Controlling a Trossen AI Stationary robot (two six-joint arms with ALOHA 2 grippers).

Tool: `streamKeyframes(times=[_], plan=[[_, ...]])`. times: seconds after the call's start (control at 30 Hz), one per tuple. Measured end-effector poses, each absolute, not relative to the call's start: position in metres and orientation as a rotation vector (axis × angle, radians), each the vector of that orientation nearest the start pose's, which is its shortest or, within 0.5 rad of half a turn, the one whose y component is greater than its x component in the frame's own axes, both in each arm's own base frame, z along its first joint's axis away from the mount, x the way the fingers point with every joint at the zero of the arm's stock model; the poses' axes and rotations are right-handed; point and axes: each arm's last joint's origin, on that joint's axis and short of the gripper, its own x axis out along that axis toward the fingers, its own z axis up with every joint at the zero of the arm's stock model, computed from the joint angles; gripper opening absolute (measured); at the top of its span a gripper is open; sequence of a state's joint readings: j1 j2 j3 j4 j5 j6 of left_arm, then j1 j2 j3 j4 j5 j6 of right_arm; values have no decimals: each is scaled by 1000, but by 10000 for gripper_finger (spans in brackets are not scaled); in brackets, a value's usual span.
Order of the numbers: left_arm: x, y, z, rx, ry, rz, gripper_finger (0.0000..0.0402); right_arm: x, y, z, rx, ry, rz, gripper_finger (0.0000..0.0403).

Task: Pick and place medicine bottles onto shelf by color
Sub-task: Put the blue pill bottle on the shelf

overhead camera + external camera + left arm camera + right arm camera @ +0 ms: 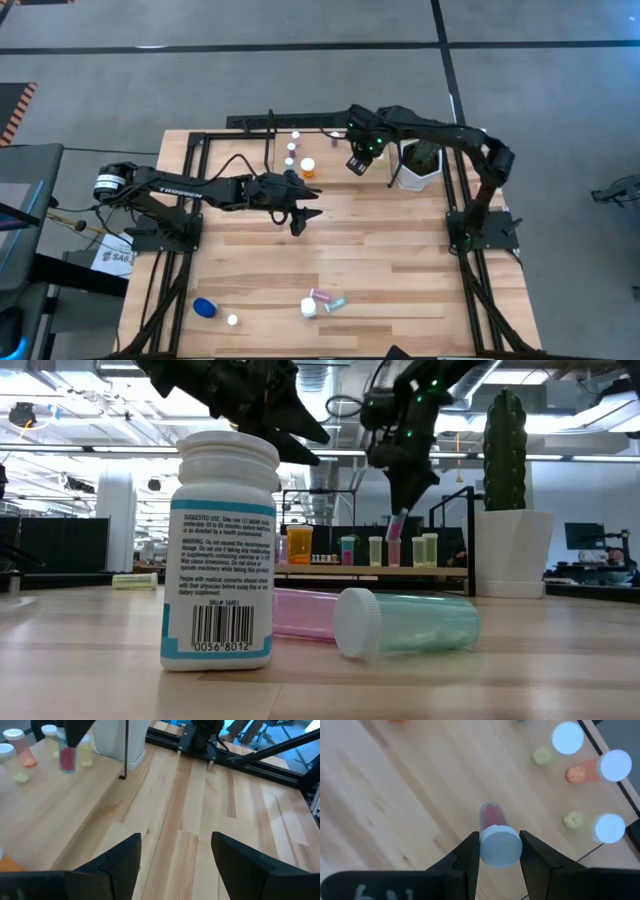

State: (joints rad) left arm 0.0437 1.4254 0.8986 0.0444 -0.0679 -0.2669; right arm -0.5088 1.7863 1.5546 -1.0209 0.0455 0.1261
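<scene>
A white-capped pink vial (pixel 496 836) is clamped by its cap between the fingers of the right gripper (pixel 499 851) and is held upright above the shelf (pixel 370 571), apart from the bottles standing there. The left gripper (pixel 175 857) is positioned over bare tabletop (pixel 380 250) beside the shelf, with its fingers spread wide and nothing held between them.

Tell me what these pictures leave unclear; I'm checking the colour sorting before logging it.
- Low view: the white bottle up close hides the shelf at its left end.
- High view: the shelf bottles are too small to tell every colour.
- Right wrist view: the right gripper holds a pink vial; its cap covers part of the body.
- Left wrist view: the left gripper is open and empty; an orange thing is cut off by the edge.
</scene>
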Motion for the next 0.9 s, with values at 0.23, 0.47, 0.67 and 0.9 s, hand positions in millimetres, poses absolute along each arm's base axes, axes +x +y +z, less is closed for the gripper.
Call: streamKeyframes(times=[0.23,0.47,0.67,0.9], plan=[[309,15,248,-238,476,170,228,327,-192,262,325,1313,-606,135],[308,15,247,-236,483,171,228,336,-202,253,300,1421,-594,136],[307,15,245,-234,507,176,228,334,-212,244,307,1468,-599,136],[307,16,245,-215,506,186,228,326,-224,248,311,1459,-641,136]])
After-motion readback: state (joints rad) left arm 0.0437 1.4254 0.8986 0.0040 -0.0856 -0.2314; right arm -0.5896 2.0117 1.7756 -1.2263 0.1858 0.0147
